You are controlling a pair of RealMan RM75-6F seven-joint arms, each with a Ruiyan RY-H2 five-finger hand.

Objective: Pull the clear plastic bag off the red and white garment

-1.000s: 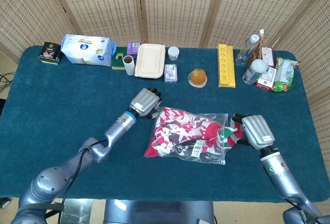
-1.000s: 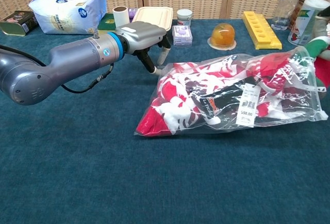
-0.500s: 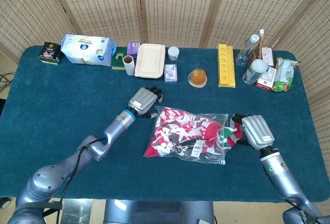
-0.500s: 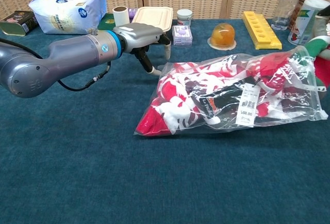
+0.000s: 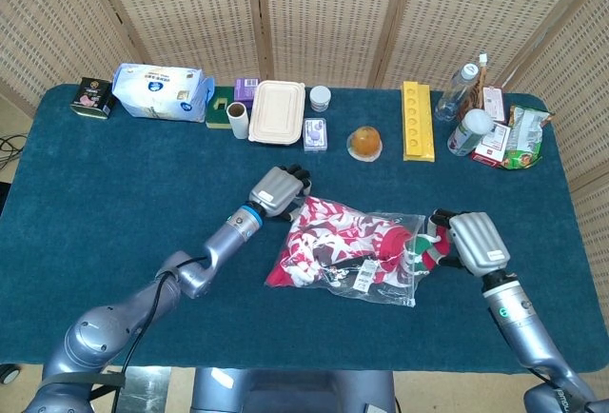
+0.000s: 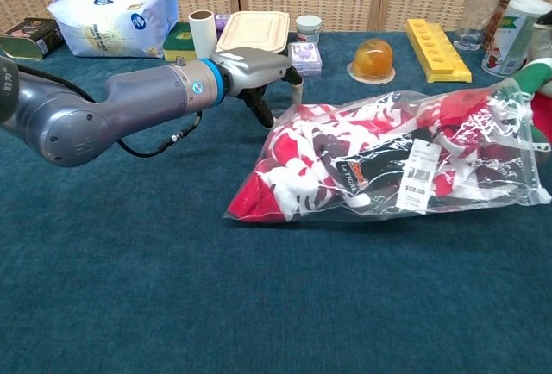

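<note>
The clear plastic bag (image 5: 348, 247) (image 6: 392, 167) lies mid-table with the red and white garment (image 5: 319, 237) (image 6: 297, 154) inside it; a price tag shows through its front. My left hand (image 5: 280, 189) (image 6: 259, 65) is at the bag's far left corner, its fingers (image 6: 278, 109) spread and pointing down beside the plastic with nothing held. My right hand (image 5: 474, 243) is at the bag's right end, fingers curled around the red, green and white end of the garment (image 5: 422, 245) (image 6: 538, 74) there. The chest view shows only part of that hand, at its right edge.
Along the far edge stand a tin (image 5: 93, 97), a tissue pack (image 5: 160, 90), a white lunch box (image 5: 277, 111), a small jar (image 5: 320, 98), an orange dome (image 5: 364, 143), a yellow tray (image 5: 417, 120), bottles (image 5: 457, 90) and snack packs (image 5: 519, 137).
My left hand has moved right and nearer, up to the bag's far left corner. The bag has shifted slightly. My right hand has stayed in place.
</note>
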